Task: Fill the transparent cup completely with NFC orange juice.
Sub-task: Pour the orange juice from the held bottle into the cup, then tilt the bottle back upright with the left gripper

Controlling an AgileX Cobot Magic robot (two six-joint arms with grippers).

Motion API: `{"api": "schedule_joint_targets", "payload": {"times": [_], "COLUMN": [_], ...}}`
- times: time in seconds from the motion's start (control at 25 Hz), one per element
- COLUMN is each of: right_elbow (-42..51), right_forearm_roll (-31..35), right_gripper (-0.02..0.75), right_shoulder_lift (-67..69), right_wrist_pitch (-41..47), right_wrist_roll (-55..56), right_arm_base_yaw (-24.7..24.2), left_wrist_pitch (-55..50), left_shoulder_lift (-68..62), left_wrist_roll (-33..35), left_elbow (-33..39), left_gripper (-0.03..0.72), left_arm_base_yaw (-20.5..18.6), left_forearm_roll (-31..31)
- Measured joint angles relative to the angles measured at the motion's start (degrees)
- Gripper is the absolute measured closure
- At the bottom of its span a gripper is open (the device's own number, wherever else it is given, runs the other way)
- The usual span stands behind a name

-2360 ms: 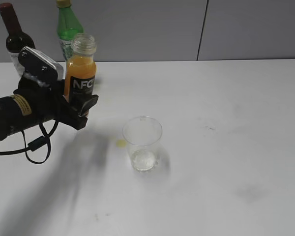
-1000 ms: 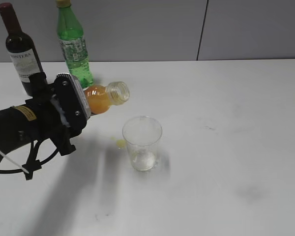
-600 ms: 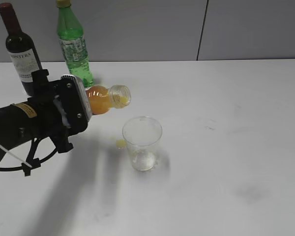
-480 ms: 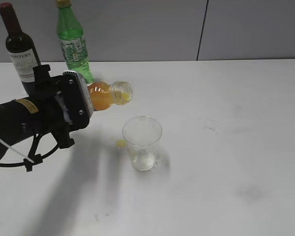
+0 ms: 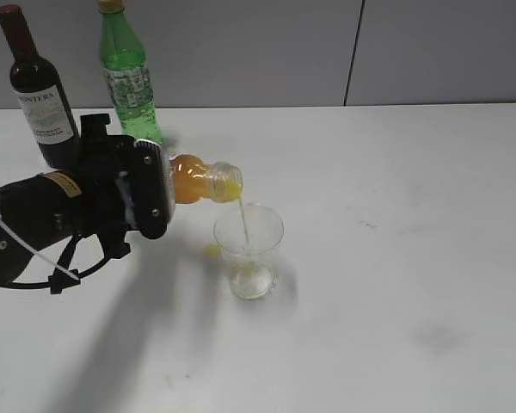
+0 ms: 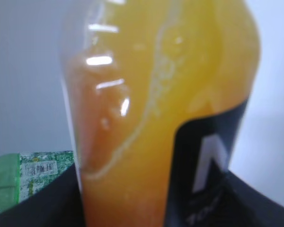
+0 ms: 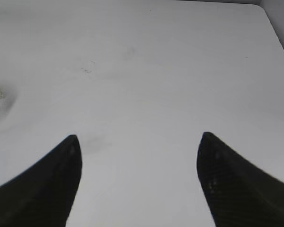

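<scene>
Bottles: three — one small clear plastic bottle of opaque orange juice (image 5: pixel 192 177), one tall green plastic bottle (image 5: pixel 127 74), one dark wine bottle with white label (image 5: pixel 39 88).
Cups: one small clear plastic tumbler (image 5: pixel 249 250), upright at table centre.
Juice: a thin stream (image 5: pixel 242 222) falls from the tipped bottle's mouth into the tumbler.
Left gripper (image 5: pixel 151 191): clamped around the juice bottle's body.
Right gripper (image 7: pixel 138 182): spread wide, holding nothing.
Surface: one white table (image 5: pixel 396 258), faintly smudged.
Room: grey wall panels (image 5: pixel 430 52).
</scene>
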State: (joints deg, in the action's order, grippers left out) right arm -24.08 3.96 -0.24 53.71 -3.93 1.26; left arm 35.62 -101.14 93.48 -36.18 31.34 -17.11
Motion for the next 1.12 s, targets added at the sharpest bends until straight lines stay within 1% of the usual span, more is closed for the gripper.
{"api": "schedule_joint_targets", "payload": {"times": [0.28, 0.72, 1.12], "right_elbow": [0.00, 0.00, 0.00], "right_forearm_roll": [0.06, 0.06, 0.06], "right_gripper": [0.150, 0.150, 0.150], "right_shoulder_lift": [0.00, 0.00, 0.00], "right_wrist_pitch": [0.00, 0.00, 0.00], "right_wrist_roll": [0.00, 0.00, 0.00], "right_arm_base_yaw": [0.00, 0.00, 0.00], "left_wrist_pitch": [0.22, 1.31, 3.21], "left_shoulder_lift": [-1.46, -1.46, -1.46], "left_wrist_roll": [3.73, 10.26, 13.38], "left_elbow": [-1.20, -1.20, -1.20], "left_gripper": [0.210, 0.210, 0.210], "left_arm_base_yaw": [0.00, 0.00, 0.00], "left_forearm_roll": [-0.27, -0.40, -1.26]}}
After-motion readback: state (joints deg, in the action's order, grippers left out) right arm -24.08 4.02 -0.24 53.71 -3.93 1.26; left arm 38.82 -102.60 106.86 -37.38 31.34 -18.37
